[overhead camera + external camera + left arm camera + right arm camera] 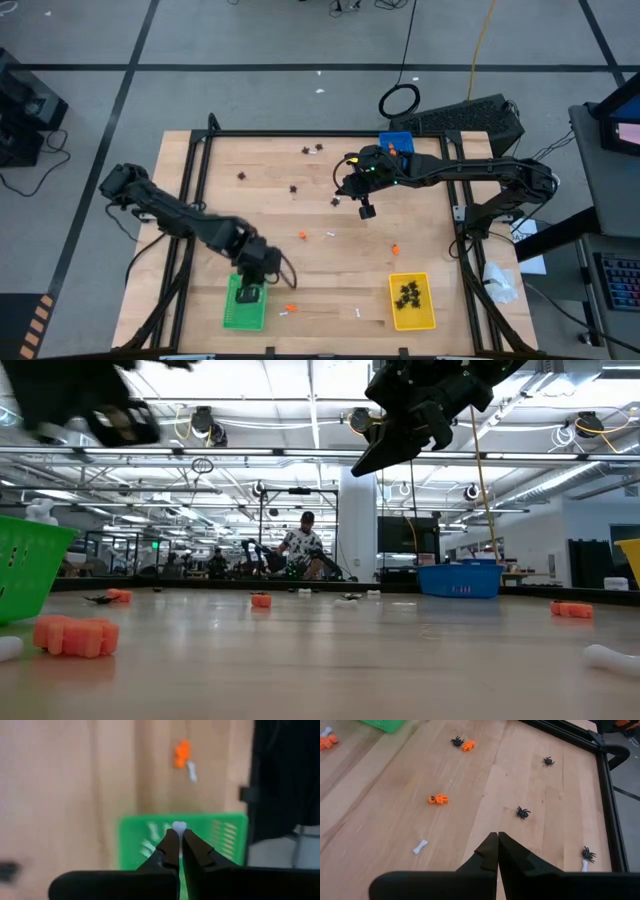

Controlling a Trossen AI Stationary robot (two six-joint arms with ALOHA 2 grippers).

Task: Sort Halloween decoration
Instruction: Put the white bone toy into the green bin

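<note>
The jaws of the left gripper [179, 837] pinch a white bone [179, 826] above the green tray [230, 832]; right gripper [498, 840] (pressed together) waits. We fear the bone sticks when released.

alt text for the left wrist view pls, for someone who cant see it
The left tool is shut on a white bone directly over the green tray, which already holds white pieces. Beyond the tray, an orange lump and another small white piece lie close together on the wooden table.
</note>
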